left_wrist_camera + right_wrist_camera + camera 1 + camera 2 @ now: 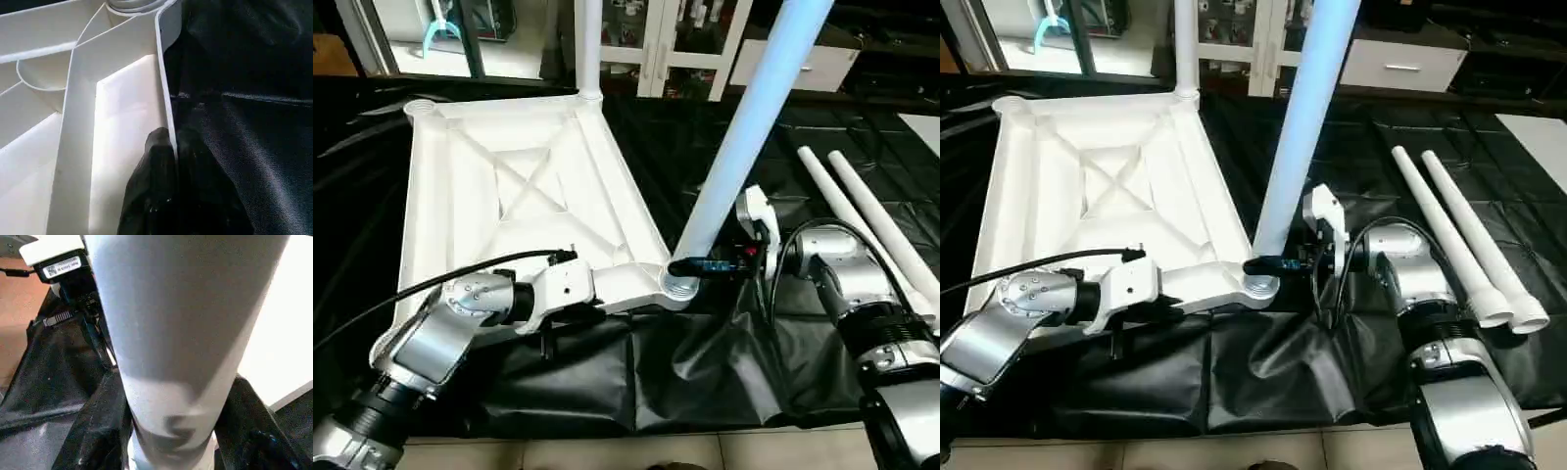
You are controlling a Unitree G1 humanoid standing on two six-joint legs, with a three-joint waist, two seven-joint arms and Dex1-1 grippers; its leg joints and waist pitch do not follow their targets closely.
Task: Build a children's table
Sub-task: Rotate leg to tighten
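Up close, near edge: the left gripper (168,161) was pinched shut on the thin side wall of the white table top (524,181), which lay underside up on the black sheet (724,372), its diagonal ribs showing.
Near corner: the right gripper (690,266) clasped the foot of a pale tube leg (749,127) from both sides, fingers (98,431) about half open around it, just above the round corner socket (677,287); the leg leaned away to the upper right.
Right side: two spare legs (1454,230) lay side by side on the sheet, well apart from the top.
Far corner: another leg (590,44) stood upright in its socket, with a white glass-door cabinet (680,39) behind.
Handling, by the look of it: hollow plastic, light and stiff but smooth, so a long leg would likely lever and slip if gripped high; low, near the socket end, seemed the best hold, with the top steadied by its rim.
Writing: a small white label (61,268) on the other arm's hardware carried print too fine to read; no brand could be made out.
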